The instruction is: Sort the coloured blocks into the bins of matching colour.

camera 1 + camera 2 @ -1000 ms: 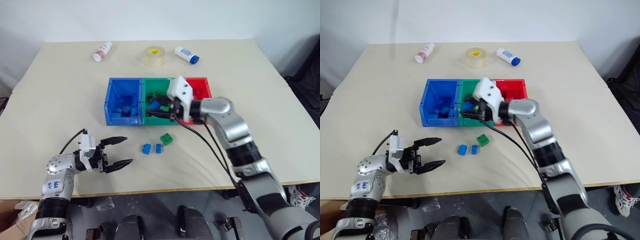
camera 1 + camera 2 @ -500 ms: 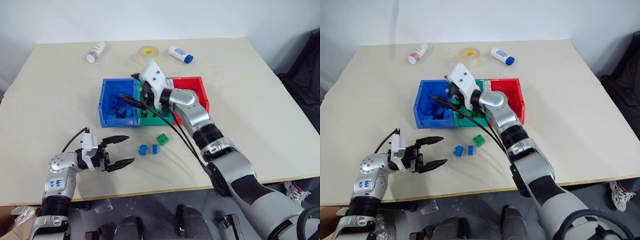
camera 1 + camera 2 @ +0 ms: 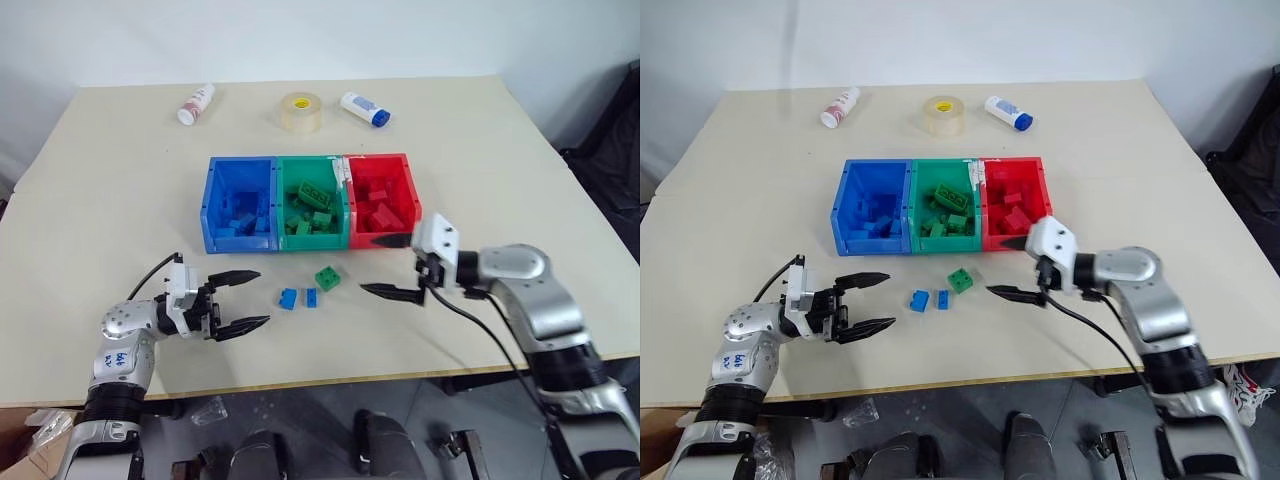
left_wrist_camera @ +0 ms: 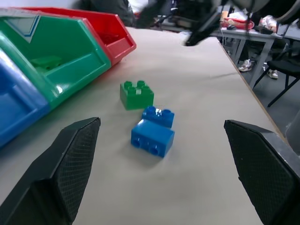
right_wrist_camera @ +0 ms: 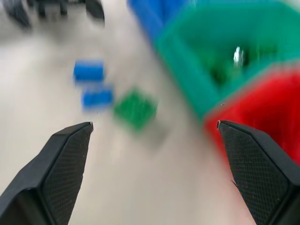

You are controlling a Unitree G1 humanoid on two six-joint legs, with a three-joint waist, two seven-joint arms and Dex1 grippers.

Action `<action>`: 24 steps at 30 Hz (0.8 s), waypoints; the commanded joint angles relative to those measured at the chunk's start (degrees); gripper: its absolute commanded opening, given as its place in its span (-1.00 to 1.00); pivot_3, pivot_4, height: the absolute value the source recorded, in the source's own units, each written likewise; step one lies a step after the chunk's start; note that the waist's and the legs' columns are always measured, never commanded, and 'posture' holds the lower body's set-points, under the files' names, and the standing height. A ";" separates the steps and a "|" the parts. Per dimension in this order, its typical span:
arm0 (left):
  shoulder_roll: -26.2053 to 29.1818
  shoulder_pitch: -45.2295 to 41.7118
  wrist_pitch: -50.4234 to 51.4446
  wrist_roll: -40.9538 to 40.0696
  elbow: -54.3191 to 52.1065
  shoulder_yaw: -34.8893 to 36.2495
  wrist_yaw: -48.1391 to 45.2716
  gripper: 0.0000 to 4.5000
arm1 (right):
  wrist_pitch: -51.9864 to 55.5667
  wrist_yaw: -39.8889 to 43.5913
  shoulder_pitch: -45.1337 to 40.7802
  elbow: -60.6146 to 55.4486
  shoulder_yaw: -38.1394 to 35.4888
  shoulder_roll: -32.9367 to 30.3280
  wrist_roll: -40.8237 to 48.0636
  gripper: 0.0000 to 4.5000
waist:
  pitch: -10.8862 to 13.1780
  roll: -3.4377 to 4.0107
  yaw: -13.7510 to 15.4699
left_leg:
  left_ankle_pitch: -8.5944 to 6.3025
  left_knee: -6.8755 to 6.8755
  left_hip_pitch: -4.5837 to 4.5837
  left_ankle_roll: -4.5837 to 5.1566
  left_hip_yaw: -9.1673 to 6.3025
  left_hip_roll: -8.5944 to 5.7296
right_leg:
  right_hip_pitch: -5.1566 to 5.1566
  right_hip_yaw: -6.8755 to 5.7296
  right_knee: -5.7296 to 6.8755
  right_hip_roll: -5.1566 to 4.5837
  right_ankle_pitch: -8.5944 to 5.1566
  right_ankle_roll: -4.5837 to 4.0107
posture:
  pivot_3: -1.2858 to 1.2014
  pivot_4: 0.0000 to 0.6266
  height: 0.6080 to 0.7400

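Bins: three joined trays mid-table, blue bin [image 3: 238,203] on the robot's left, green bin [image 3: 310,200] in the middle, red bin [image 3: 382,197] on the right. Each already has bricks of its own colour inside, so most of the sorting looks done.

Leftovers: one green block [image 3: 327,277] and two blue blocks [image 3: 289,298] [image 3: 315,297] sit loose on the table just in front of the green bin. The two blues are touching or nearly so, with the green one just beside them.

Left gripper [image 3: 241,302]: low over the table, pointing across at the loose blocks, jaws spread wide and holding nothing. My guess is it's lined up that way because the blues are nearest to it, and the blue bin is on its side too.

Right gripper [image 3: 390,265]: in front of the red bin, also wide open and empty, pointing toward the green block. Seems placed to take that one into the middle bin.

Clutter: two white bottles [image 3: 197,103] [image 3: 362,108] and a clear tape roll [image 3: 300,112] along the far edge, well apart from the bins, nothing to do with the job.

Writing: the bottles have coloured labels, but I can't read them from here. There's a handwritten mark on the left arm too, too small to make out.
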 commanded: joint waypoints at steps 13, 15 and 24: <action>0.10 0.13 -2.00 -0.27 -0.03 0.75 -1.33 1.00 | 4.04 -3.05 0.74 -2.24 4.80 1.80 -0.06 0.98 | -0.01 -0.01 1.36 | -0.01 0.08 0.01 0.02 -0.01 0.01 | 0.01 -0.02 0.03 0.00 0.00 -0.02 | 0.03 -0.52 1.00; 0.19 1.09 -1.88 -0.59 -1.21 0.95 -1.19 1.00 | 2.84 -3.67 -1.57 1.06 6.83 4.49 -1.27 0.98 | -0.01 -0.01 1.38 | -0.02 0.08 -0.01 0.03 0.00 0.01 | 0.00 -0.03 0.03 0.00 0.01 -0.02 | 0.03 -0.52 1.00; 1.27 5.73 -1.08 -1.65 -6.08 2.80 0.42 1.00 | -3.68 -6.78 -9.76 17.01 11.40 14.88 -6.84 0.98 | -0.01 -0.01 1.32 | -0.02 0.09 -0.01 0.02 0.00 0.01 | 0.00 -0.05 0.09 0.00 0.01 -0.02 | 0.03 -0.52 1.00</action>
